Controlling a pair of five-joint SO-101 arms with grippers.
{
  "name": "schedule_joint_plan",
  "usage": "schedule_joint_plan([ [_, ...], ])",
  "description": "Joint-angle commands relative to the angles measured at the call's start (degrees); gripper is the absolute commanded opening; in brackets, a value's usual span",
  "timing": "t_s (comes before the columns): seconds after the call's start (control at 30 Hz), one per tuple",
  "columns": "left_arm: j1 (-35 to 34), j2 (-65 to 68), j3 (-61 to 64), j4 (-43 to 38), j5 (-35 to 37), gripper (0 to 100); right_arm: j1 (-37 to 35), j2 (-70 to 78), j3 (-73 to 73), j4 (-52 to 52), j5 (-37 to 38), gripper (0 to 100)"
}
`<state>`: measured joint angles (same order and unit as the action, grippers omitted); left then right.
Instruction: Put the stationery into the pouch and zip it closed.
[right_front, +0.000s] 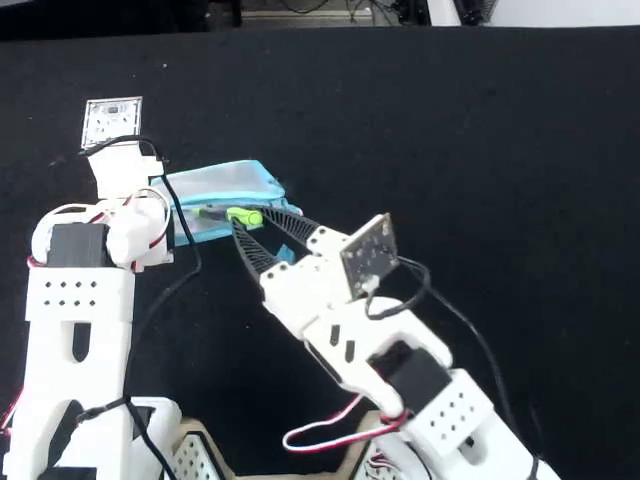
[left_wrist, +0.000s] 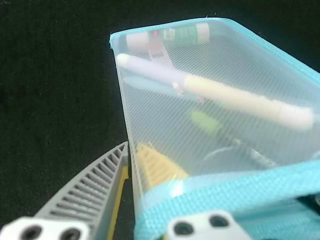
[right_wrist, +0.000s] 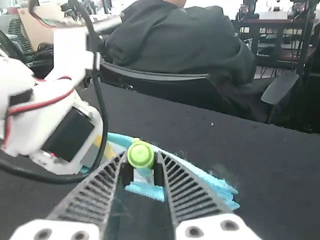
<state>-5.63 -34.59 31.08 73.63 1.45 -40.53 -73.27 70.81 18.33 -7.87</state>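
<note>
- Right wrist view: the right arm's black ribbed gripper (right_wrist: 141, 159) is clamped on the round end of one lime-green pen (right_wrist: 140, 154), with the teal-edged mouth of the clear mesh pouch (right_wrist: 200, 177) just beyond it.
- From above, the pen (right_front: 243, 215) lies along the pouch edge nearest the arms, its darker end pointing toward the left arm. The right gripper (right_front: 252, 220) holds the opposite, green end.
- The coming move likely turns on that axis: the pen would have to slide lengthwise toward the left arm to go in. Whether its tip is already inside cannot be told.
- The left gripper (left_wrist: 132, 152) sits at the pouch's other end and appears pinched on the pouch wall, one grey finger (left_wrist: 95, 192) outside.
- One pouch (right_front: 225, 188) lies on the black table (right_front: 480, 150).
- Through its wall (left_wrist: 210, 65) show one long cream-and-white pen (left_wrist: 225, 95) and one white labelled tube (left_wrist: 165, 35).
</note>
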Motion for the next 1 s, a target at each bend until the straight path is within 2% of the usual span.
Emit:
schedule_joint_plan([
  [0.0,-0.1,0.8,2.0,-0.3,0.5,3,1.0,4.6,-0.1,-5.2,-0.8,1.1],
  [0.1,-0.1,0.8,2.0,-0.3,0.5,3,0.9,9.3,-1.5,-5.2,-0.8,2.2],
  [0.2,-0.1,0.8,2.0,-0.3,0.5,3,0.9,14.1,-3.3,-4.5,-0.8,11.1],
  [0.3,-0.1,0.8,2.0,-0.3,0.5,3,0.9,16.4,-7.6,1.3,-0.8,18.5],
  [0.53,-0.1,0.8,2.0,-0.3,0.5,3,1.5,9.9,-20.7,21.5,-0.4,19.1],
  [0.63,-0.1,0.8,2.0,-0.3,0.5,3,4.8,5.8,-22.7,27.3,-0.4,19.1],
  [0.7,-0.1,0.8,2.0,-0.3,0.5,3,7.9,4.2,-22.1,29.0,0.4,19.1],
  [0.77,-0.1,0.8,2.0,-0.3,0.5,3,9.9,3.3,-20.0,30.0,4.3,19.1],
  [0.87,-0.1,0.8,2.0,-0.3,0.5,3,10.1,2.9,-15.2,30.2,10.5,19.3],
  [0.97,-0.1,0.8,2.0,-0.3,0.5,3,10.1,2.9,-10.1,28.4,12.6,19.4],
])
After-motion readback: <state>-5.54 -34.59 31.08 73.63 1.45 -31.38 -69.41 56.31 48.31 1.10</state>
